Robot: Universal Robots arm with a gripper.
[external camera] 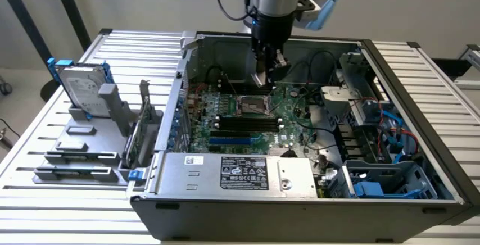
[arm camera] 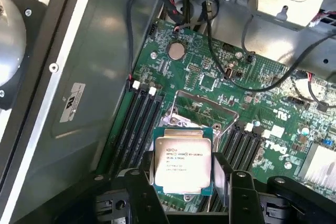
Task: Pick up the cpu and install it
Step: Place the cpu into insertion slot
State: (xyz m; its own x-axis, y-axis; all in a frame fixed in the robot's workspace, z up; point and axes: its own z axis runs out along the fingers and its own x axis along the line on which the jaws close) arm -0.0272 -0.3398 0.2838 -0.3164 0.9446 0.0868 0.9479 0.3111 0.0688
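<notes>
cpu point(arm camera: 184, 148) in claw point(arm camera: 185, 181) (label point(arm camera: 178, 165): wrist view)

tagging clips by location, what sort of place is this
Probably a lab bench for computer assembly: an open desktop case on a slatted metal table, a hard drive standing beside it.

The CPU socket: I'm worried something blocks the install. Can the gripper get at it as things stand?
Probably yes. The gripper, jaws closed on the cpu, hangs right above the socket, whose frame looks open with nothing lying in it; the cables run off to the side.
</notes>
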